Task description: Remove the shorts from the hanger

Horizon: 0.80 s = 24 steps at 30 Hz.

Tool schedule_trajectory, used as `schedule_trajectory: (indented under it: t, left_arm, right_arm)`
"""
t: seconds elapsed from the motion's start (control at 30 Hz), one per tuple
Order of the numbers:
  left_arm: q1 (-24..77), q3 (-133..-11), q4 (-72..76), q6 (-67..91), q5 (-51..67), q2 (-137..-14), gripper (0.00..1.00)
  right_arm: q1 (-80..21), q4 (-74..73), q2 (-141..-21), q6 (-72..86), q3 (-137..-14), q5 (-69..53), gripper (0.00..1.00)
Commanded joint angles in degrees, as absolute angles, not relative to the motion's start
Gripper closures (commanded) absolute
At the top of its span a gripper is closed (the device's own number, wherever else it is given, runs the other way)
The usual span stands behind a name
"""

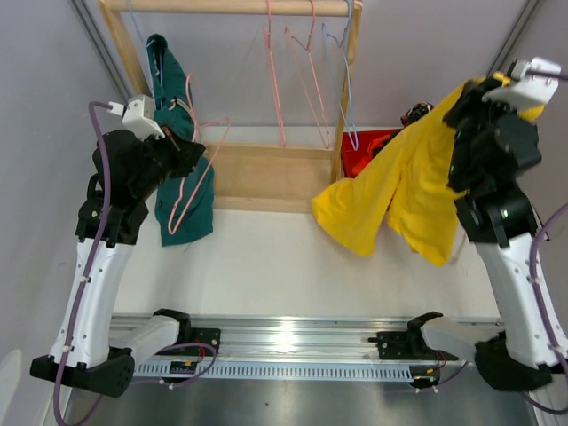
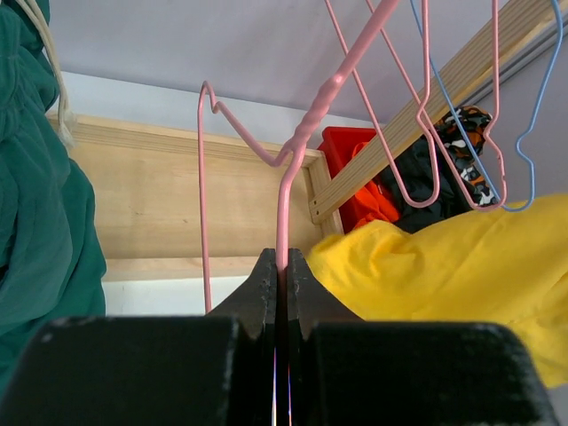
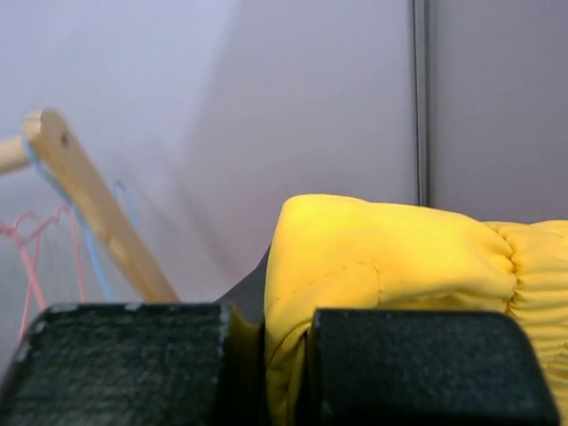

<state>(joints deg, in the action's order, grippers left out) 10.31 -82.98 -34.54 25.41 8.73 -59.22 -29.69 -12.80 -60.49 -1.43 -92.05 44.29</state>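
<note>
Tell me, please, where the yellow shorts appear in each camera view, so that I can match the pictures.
Top external: the yellow shorts hang right of centre, beside the rack's right end.
Left wrist: the shorts fill the lower right, beside the pink hanger.
Right wrist: the shorts sit centre and right, pinched in the right gripper.
Shared landmark: the wooden rack post.

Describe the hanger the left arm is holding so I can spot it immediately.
Look at the wooden rack at the back of the table. At its left end, a pink wire hanger lies against the dark green shorts, pinched in the left gripper. The hangers further right dangle bare from the top rail, untouched.
</note>
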Motion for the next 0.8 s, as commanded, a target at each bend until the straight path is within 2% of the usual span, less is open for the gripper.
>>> schedule_trajectory:
  t: [0.0, 0.13, 0.23, 0.37, 0.43, 0.53, 0.57, 0.63, 0.67, 0.7, 0.73, 0.77]
  left_arm:
    - [9.84, -82.27, -30.15, 24.70, 9.32, -59.85, 1.00]
    - [9.84, -82.44, -29.80, 24.26, 9.84, -60.29, 1.00]
    - [9.84, -82.44, -30.06, 23.65, 9.58, -60.21, 1.00]
    - [9.84, -82.09, -30.50, 23.20, 9.23, -59.85, 1.00]
    - [9.84, -82.00, -30.50, 22.85, 8.97, -59.50, 1.00]
    - [9.84, -83.05, -30.41, 22.41, 8.26, -60.46, 1.00]
    - [9.84, -83.49, -30.58, 22.33, 8.09, -60.99, 1.00]
    - [9.84, -85.59, -30.94, 22.41, 7.82, -61.96, 1.00]
    - [9.84, -86.13, -30.85, 22.50, 7.91, -62.92, 1.00]
    - [9.84, -87.44, -30.94, 22.59, 8.00, -63.45, 1.00]
    - [9.84, -89.02, -31.11, 22.59, 8.09, -63.98, 1.00]
    - [9.84, -90.95, -31.64, 22.59, 8.00, -65.20, 1.00]
  right_arm:
    - [-14.48, -14.50, -70.96, 4.91, -102.36, 18.78, 1.00]
    - [-6.17, -12.75, -84.87, 9.31, -119.30, 11.43, 1.00]
    - [-3.79, -12.13, -95.95, 10.89, -130.29, 8.36, 1.00]
    - [-2.46, -12.58, -105.81, 12.56, -136.58, 6.42, 1.00]
    - [-2.46, -8.65, -105.83, 13.44, -132.21, 5.20, 1.00]
    - [-2.55, 3.10, -100.49, 16.34, -112.56, 4.57, 1.00]
    - [-2.46, 5.51, -98.81, 17.65, -101.36, 4.74, 1.00]
    - [-2.55, 8.77, -95.21, 21.51, -92.59, 4.13, 0.98]
    - [-2.46, 9.31, -94.66, 22.40, -89.16, 2.74, 0.83]
    - [-2.55, 10.10, -94.22, 23.02, -83.12, 2.03, 0.27]
    - [-2.55, 11.24, -93.78, 24.33, -80.53, 1.85, 0.02]
    - [-2.55, 11.51, -92.65, 24.95, -76.07, 2.54, 0.01]
